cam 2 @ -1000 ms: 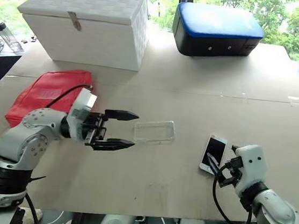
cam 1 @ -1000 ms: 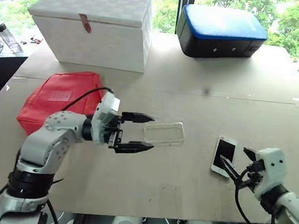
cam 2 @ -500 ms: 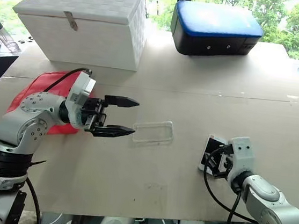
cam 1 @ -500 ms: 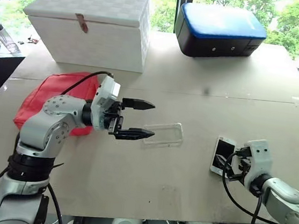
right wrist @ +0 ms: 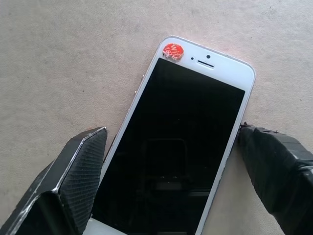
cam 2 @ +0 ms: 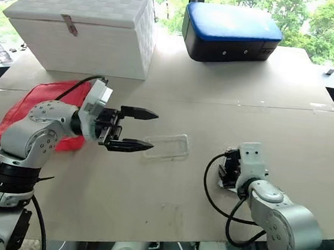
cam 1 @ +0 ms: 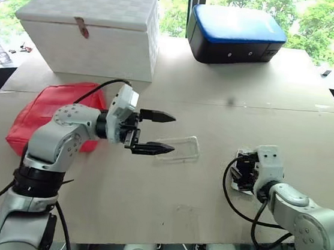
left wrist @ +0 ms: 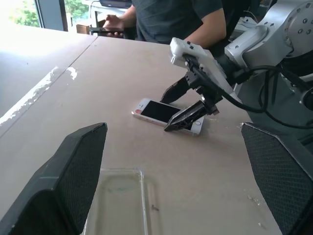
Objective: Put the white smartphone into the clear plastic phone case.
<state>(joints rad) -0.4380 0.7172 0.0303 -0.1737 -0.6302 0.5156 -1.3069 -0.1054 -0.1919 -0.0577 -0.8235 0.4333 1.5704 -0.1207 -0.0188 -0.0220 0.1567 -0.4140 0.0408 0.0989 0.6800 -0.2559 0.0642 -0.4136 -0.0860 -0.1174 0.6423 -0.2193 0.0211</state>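
Observation:
The white smartphone (right wrist: 181,147) lies screen up on the table, with a red sticker at one end. My right gripper (right wrist: 172,131) is open and lowered over it, one black finger on each long side of the phone. From the head views the phone (cam 2: 223,178) is mostly covered by that gripper (cam 1: 241,170). The clear plastic phone case (cam 1: 176,149) lies flat at mid-table, empty. My left gripper (cam 1: 169,134) hovers open just left of the case, pointing to the right, its lower finger over the case's near end.
A red pouch (cam 1: 48,111) lies under my left arm. A white woven box (cam 1: 87,28) and a black box with a blue top (cam 1: 234,35) stand at the back. A seated person (left wrist: 176,19) is beyond the table's right side.
My right gripper has swung inward and tipped down over the phone, so its fingers now straddle it. The left gripper has hardly moved. The camera has shifted slightly.

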